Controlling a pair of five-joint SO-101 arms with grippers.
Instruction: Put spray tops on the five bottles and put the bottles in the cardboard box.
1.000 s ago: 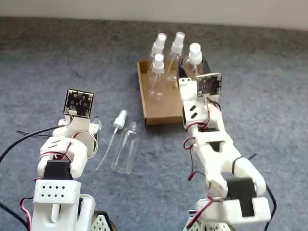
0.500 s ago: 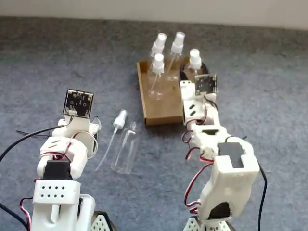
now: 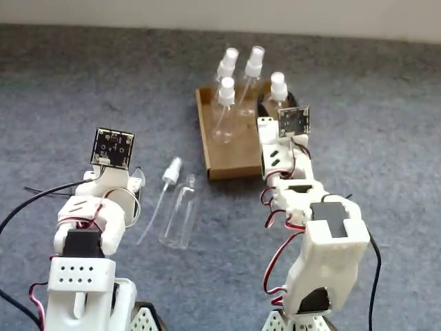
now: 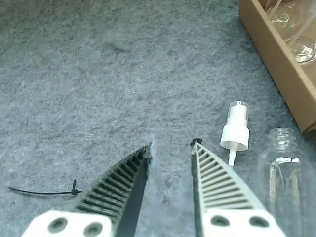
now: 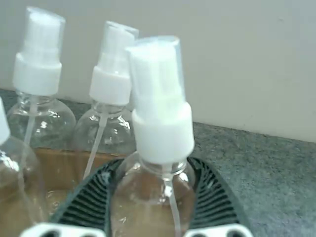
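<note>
My right gripper (image 3: 277,102) is shut on a clear capped bottle (image 3: 278,84) at the right side of the cardboard box (image 3: 230,153). In the right wrist view its fingers (image 5: 211,196) hug the held bottle (image 5: 157,183) on both sides. Three other capped bottles (image 3: 224,105) stand in the box's far half. On the carpet left of the box lie a loose spray top (image 3: 169,175) and an uncapped bottle (image 3: 180,211) on its side. My left gripper (image 4: 171,146) is open just above the carpet, with the spray top (image 4: 235,131) and the open bottle (image 4: 284,159) beside it.
A thin black cable tie (image 4: 48,190) lies on the grey carpet near the left arm (image 3: 96,214). The box wall (image 4: 274,63) rises beyond the loose spray top. The near half of the box floor is bare. A pale wall runs behind the box.
The right arm bent more at the elbow, with its bottle still at the box's right side, then stayed still. The left arm, the loose spray top and the open bottle have not moved.
</note>
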